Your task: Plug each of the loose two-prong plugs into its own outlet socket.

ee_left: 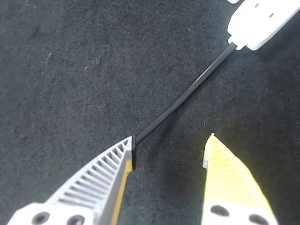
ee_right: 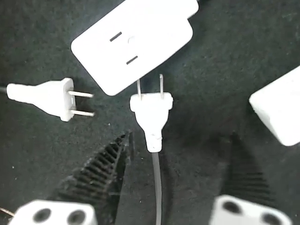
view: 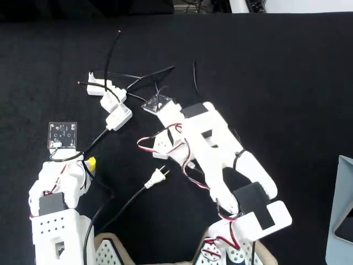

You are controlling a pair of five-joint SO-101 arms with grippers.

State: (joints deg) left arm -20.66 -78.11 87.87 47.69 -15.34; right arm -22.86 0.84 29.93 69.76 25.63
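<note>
A: Which plug looked next in line?

B: The middle plug (ee_right: 151, 112). It lay flat on the counter (ee_right: 37, 28), right betw. the fingers of the right tool (ee_right: 180, 138). Those were spread wide, pinching nothing.

A: Which way was it lying?

B: Long axis ran straight out along the tool's reach. Cord end was toward the tool, prongs pointed away at the socket block (ee_right: 136, 40). Prong tips sat just beside the block's edge, not in. The slots faced up tho, so I reckoned it'd need lifting & tipping prongs-down, not a flat shove.

A: And the other arm?

B: The left tool (ee_left: 171, 137) was spread too, holding nothing, over the black cord (ee_left: 183, 101) that ran to a corded block (ee_left: 258, 21). The cord met the grey fingertip (ee_left: 123, 150). No plug near it, so the right arm was the nearer one, obv.

A: Counts?

B: By the right tool there were 2 plugs: the middle one & a side plug (ee_right: 47, 96) lying crosswise, prongs toward it. Also 2 blocks, the second block (ee_right: 279, 110) only partly seen. From overhead I saw a white cluster (view: 113, 102), approx 3 pieces, tho I cdn't separate them surely. Plus 1 loose plug (view: 160, 175) on a dark cord betw. the arms. Cdn't tell if it was one of the same 2.
</note>
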